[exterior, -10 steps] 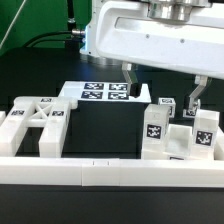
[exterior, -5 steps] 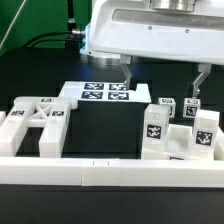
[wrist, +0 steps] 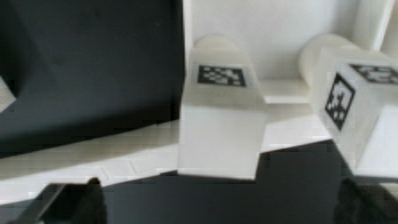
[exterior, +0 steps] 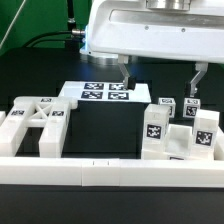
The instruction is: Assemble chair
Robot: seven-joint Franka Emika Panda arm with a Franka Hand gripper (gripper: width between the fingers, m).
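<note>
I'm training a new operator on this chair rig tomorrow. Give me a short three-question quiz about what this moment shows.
1. True or false: the claw is gripping a chair part.
2. The X-braced frame lies: A at the exterior view's left; B at the exterior view's right; C between the claw's fingers.
3. Fill in: in the wrist view, each upright white peg carries a square black-and-white ___.
Key: 1 false, its jaws stand open with nothing between them; 2 A; 3 tag.
</note>
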